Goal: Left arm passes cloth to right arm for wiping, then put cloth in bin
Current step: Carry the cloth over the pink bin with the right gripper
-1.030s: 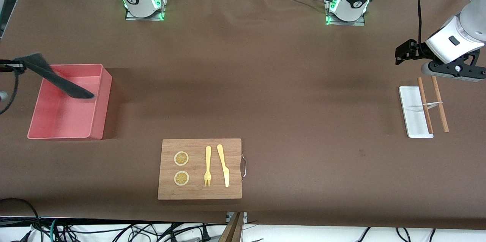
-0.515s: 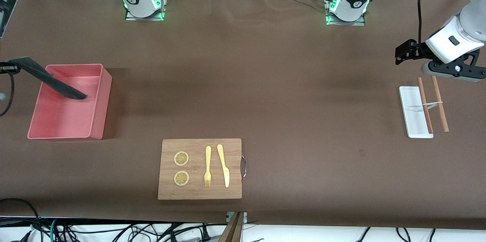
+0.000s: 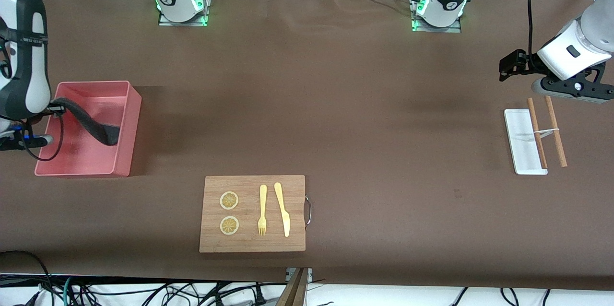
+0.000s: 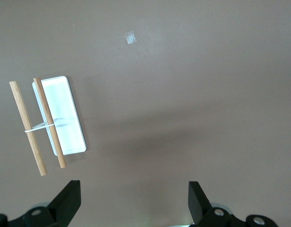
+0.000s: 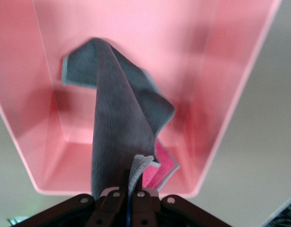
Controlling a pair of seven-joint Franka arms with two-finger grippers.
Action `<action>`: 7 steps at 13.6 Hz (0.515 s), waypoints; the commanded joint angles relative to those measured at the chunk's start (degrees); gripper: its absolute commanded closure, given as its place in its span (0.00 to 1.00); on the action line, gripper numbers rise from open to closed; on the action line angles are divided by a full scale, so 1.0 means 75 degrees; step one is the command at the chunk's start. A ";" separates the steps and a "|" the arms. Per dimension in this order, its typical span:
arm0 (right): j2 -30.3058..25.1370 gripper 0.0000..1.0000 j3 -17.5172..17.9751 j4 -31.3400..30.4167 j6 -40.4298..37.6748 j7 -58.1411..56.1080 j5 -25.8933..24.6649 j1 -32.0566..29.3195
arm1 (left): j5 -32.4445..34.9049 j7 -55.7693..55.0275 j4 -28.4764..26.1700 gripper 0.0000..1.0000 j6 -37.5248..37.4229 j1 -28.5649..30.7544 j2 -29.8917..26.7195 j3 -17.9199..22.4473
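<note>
Front view and right wrist view show the right gripper (image 5: pixel 128 191) fingers clenched on the cloth (image 5: pixel 119 127), pinching one corner; rest hangs grey-side out w/ pink edge, lower end inside the bin (image 3: pixel 125 119). Left gripper (image 4: pixel 133 201) waits, fingers spread, empty, over bench (image 3: pixel 336 104) near white tray (image 4: pixel 65 113) & sticks (image 4: pixel 27 127). No readable labels.

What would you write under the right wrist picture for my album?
Shut right gripper dangles a fluffy grey-and-magenta cloth down into the salmon-pink plastic bin.
</note>
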 commanded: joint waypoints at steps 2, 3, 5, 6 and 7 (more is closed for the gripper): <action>0.0334 1.00 0.0063 -0.0299 0.0802 0.0331 0.0350 0.0098 | 0.0179 -0.0055 0.0130 0.00 -0.0194 0.0051 -0.0005 -0.0063; 0.0498 1.00 0.0075 -0.0334 0.0989 0.0331 0.0537 0.0098 | 0.0179 -0.0055 0.0130 0.00 -0.0194 0.0051 -0.0005 -0.0063; 0.0581 1.00 0.0099 -0.0520 0.1376 0.0331 0.0656 0.0110 | 0.0179 -0.0055 0.0130 0.00 -0.0194 0.0051 -0.0005 -0.0063; 0.0628 1.00 0.0110 -0.0614 0.1517 0.0331 0.0772 0.0110 | 0.0179 -0.0055 0.0130 0.00 -0.0206 0.0051 -0.0005 -0.0063; 0.0675 1.00 0.0110 -0.0615 0.1542 0.0331 0.0924 0.0121 | 0.0179 -0.0055 0.0130 0.00 -0.0195 0.0051 -0.0005 -0.0063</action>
